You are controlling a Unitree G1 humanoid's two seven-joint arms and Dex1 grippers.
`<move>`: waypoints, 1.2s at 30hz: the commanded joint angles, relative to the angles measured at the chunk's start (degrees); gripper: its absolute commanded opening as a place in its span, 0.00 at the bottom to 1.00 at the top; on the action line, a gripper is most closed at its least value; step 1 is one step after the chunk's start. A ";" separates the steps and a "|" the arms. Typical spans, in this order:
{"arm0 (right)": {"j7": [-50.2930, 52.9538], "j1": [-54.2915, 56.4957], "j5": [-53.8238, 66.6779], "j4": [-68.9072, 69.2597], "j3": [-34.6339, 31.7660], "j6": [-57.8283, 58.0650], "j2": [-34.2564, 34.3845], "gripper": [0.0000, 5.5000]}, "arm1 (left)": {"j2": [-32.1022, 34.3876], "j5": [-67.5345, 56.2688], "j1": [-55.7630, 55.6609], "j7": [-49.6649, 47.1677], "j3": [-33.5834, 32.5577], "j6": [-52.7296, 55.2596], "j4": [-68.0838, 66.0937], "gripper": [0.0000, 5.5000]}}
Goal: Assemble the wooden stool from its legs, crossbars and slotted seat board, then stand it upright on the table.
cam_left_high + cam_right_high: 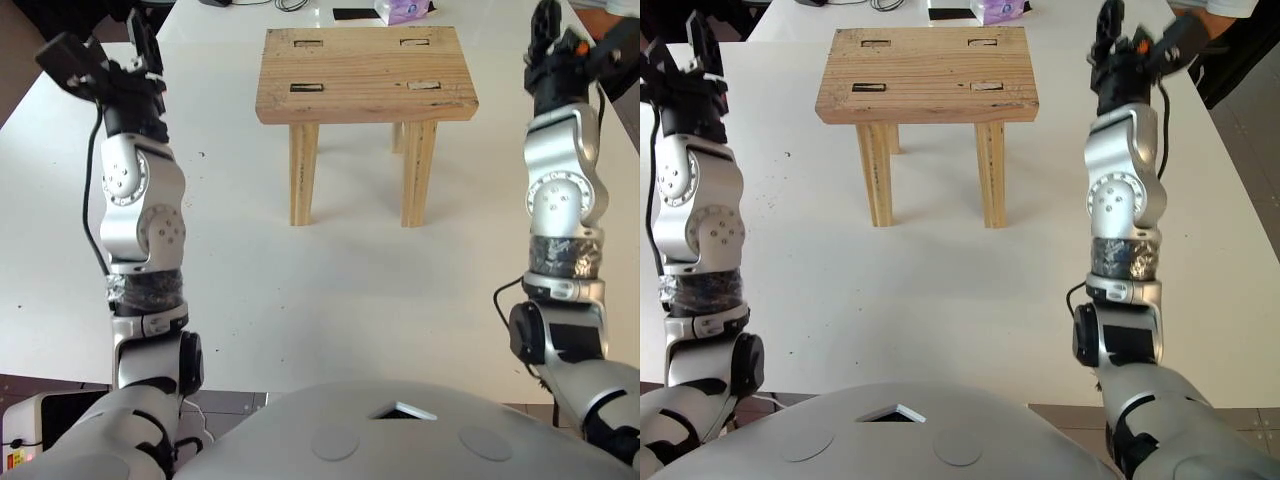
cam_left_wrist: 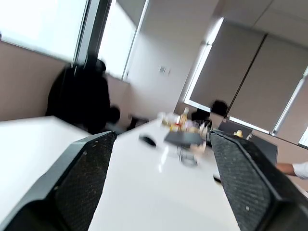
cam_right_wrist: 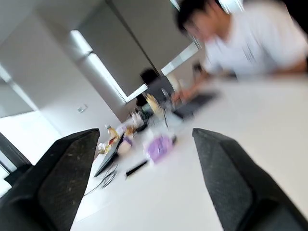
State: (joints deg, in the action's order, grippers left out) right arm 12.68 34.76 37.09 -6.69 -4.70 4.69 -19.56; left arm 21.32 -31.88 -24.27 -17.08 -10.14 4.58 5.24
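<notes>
The wooden stool [image 1: 366, 70] stands upright on its legs at the far middle of the white table [image 1: 330, 300]. Its slotted seat board [image 1: 928, 72] faces up, with the front legs [image 1: 303, 172] below it. My left gripper [image 1: 143, 40] is raised to the left of the stool, well apart from it. In the left wrist view its fingers [image 2: 91, 168] are spread wide around empty air, so it is open [image 2: 161, 144]. My right gripper [image 1: 545, 25] is raised to the right of the stool, also apart. It is open [image 3: 144, 139] and holds nothing.
A purple box [image 1: 405, 10] and a flat black item [image 1: 355, 14] lie at the table's far edge behind the stool. A person sits at the far right, shown in the right wrist view. Bare table stretches between the stool and the near edge.
</notes>
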 commanded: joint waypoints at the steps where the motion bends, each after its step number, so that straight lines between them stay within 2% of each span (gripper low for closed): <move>1: -1.36 6.83 -18.19 -2.77 5.31 -4.60 -2.22 0.65 | -1.95 4.76 -8.97 -0.61 -1.41 -1.28 -1.45 0.66; 4: -0.65 11.07 -28.71 -2.30 7.48 -7.20 -2.19 0.65 | -1.55 6.67 -14.78 -0.80 -2.27 0.56 -0.96 0.66; 6: -1.47 12.90 -31.28 -0.87 7.42 -6.86 -1.21 0.65 | -1.10 6.70 -17.15 -0.62 -3.05 2.95 0.95 0.66; 10: -2.59 14.12 -30.54 0.96 5.26 -5.32 2.43 0.65 | -1.87 6.65 -19.88 0.25 -3.61 5.99 2.81 0.66; 12: -2.22 14.44 -28.47 2.11 3.64 -4.36 5.28 0.65 | -4.26 6.87 -20.88 0.12 -2.95 5.74 3.10 0.66; 17: -1.13 14.50 -26.85 4.44 2.60 -3.24 12.35 0.65 | -9.53 11.84 -20.47 2.02 4.49 6.30 4.92 0.66; 20: 1.74 13.82 -27.87 6.88 2.81 -0.08 16.91 0.65 | -10.41 15.10 -20.24 4.26 7.72 7.16 5.51 0.66; 26: 6.05 13.89 -33.05 15.58 4.33 5.97 21.18 0.65 | -14.36 12.89 -27.64 5.63 5.92 9.62 3.42 0.66; 29: 7.84 14.58 -31.20 21.52 0.87 10.16 22.23 0.65 | -17.05 8.76 -32.10 2.99 2.34 13.31 3.75 0.66; 32: 6.91 16.95 -25.72 22.50 -4.76 13.24 21.20 0.65 | -16.16 6.83 -34.19 2.93 0.13 17.22 5.45 0.66; 36: 4.32 23.58 -17.85 25.62 -9.00 16.75 18.96 0.65 | -14.59 11.80 -36.35 2.82 1.92 16.69 8.89 0.66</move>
State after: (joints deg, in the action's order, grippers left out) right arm 18.44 52.61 15.52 15.61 -12.55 19.13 0.57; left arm 5.74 -23.11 -58.27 -14.02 -9.56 21.82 11.66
